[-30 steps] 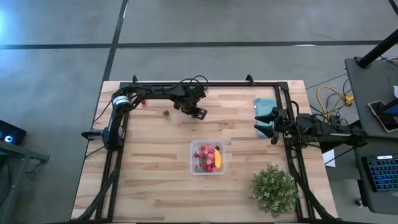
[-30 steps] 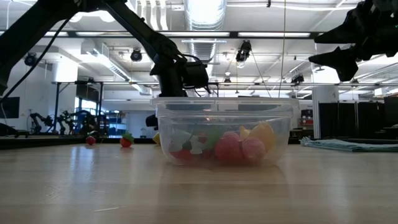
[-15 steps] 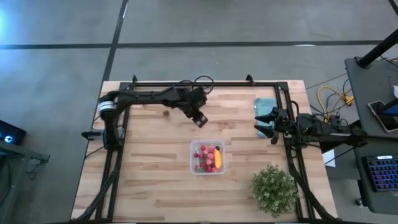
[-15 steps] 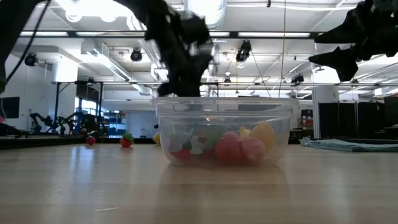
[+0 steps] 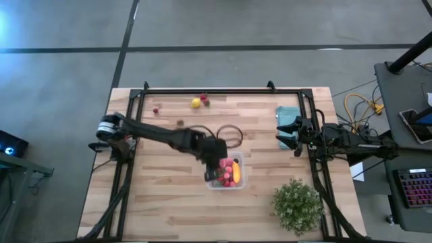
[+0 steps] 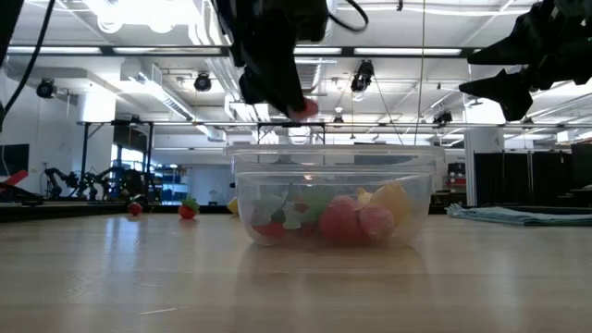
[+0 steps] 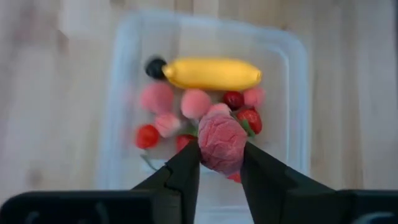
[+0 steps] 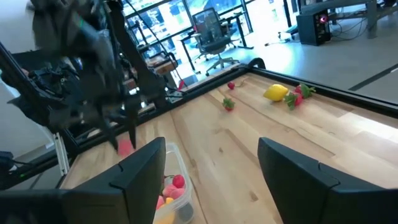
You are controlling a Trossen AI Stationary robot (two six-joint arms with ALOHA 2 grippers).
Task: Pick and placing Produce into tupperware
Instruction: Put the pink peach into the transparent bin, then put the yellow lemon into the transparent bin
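Observation:
The clear tupperware (image 5: 236, 181) (image 6: 333, 199) (image 7: 300, 93) stands mid-table and holds a yellow banana (image 7: 211, 73), pink and red berries and a dark piece. My left gripper (image 5: 217, 162) (image 7: 221, 163) hangs just above the tupperware's left part, shut on a pink-red berry (image 7: 222, 142) (image 6: 303, 109). A lemon (image 5: 196, 102) (image 8: 276, 93) and a few red pieces (image 5: 204, 100) lie loose near the table's far edge. My right gripper (image 5: 283, 133) (image 8: 211, 149) waits open at the table's right side, raised above the wood. My left gripper pinches the pink-red berry (image 7: 222, 142) between its two fingers (image 7: 186, 168), one on each side of it. The fingers come from above, pointing down. The berry is lifted clear, above the tupperware's rim (image 6: 305, 148).
A folded teal cloth (image 5: 288, 116) (image 6: 518, 215) lies by the right gripper. A bushy green plant (image 5: 297, 206) stands at the near right corner. A small dark piece (image 5: 180, 123) and a red one (image 5: 156, 110) sit on the far left. Bare wood lies at the near left.
My left gripper has swung from the table's far part toward the near edge and now stands over the tupperware, pointing down into it. The right arm has kept still.

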